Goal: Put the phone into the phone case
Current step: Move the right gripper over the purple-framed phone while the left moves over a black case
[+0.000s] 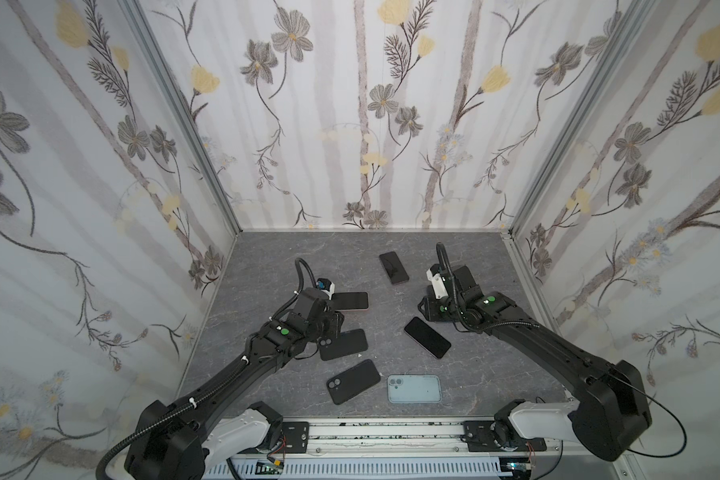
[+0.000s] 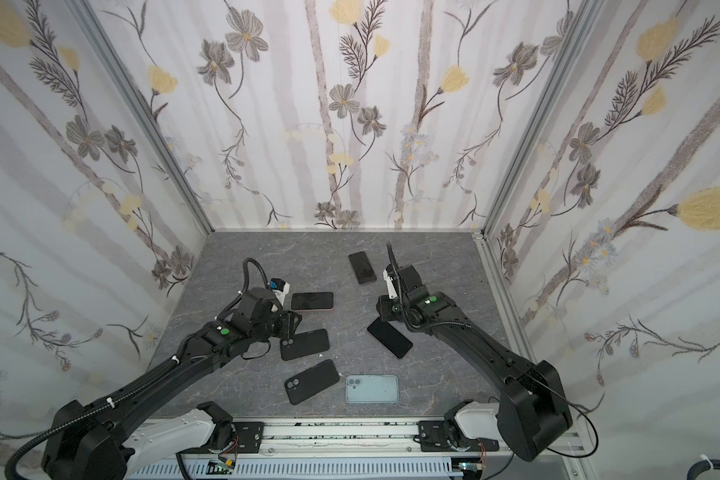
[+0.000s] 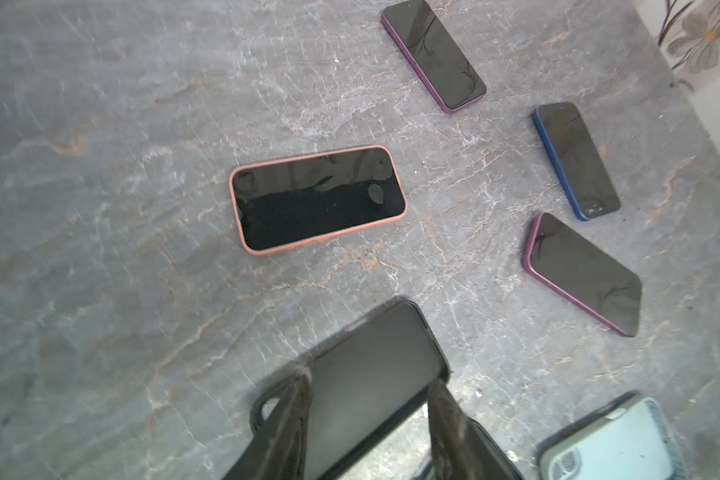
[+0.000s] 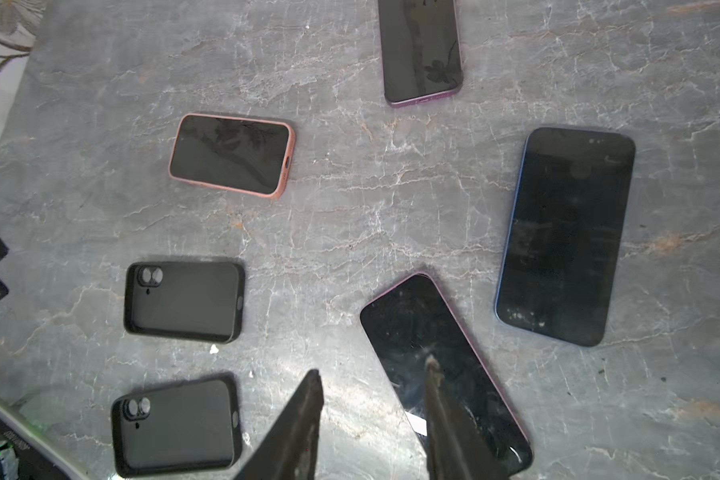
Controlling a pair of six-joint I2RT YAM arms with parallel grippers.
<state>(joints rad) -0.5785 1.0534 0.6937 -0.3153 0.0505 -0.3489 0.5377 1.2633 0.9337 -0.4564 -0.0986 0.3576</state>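
An empty black phone case lies open side up on the grey table. My left gripper hangs open over its camera-hole end, one finger on each side of it. A purple-edged phone lies screen up at the middle right. My right gripper is open with nothing in it. One of its fingers is over that phone's screen, the other over bare table.
A second black case and a light blue case lie near the front edge. A phone in a pink case, another purple-edged phone and a blue-edged phone lie farther back. Flowered walls close three sides.
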